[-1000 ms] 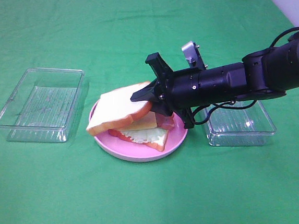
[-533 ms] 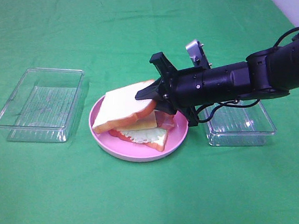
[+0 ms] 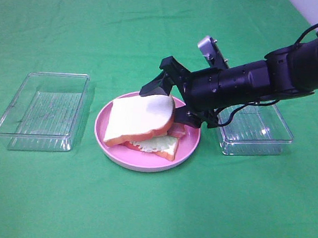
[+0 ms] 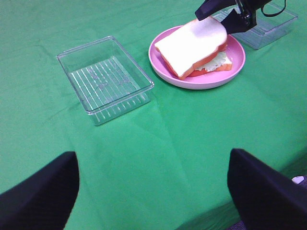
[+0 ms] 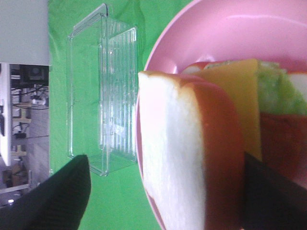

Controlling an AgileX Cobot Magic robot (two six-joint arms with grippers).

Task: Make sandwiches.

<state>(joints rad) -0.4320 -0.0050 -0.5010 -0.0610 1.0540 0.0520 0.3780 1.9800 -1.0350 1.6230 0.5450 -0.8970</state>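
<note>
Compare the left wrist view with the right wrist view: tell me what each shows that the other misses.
Only the left wrist view shows the right gripper from outside, jaws apart at the top bread slice, and a second clear tray behind the plate. Only the right wrist view shows the yellow cheese under that slice. Both show the pink plate and the empty tray.

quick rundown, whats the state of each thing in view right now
top bread slice: resting tilted on the stack, between the open right fingers
sandwich: stacked on the pink plate, fillings showing under the top slice
pink plate: holds the sandwich
left tray: empty, upright
right tray: upright, partly hidden by the arm
right gripper: open
left gripper: open, holding nothing
</note>
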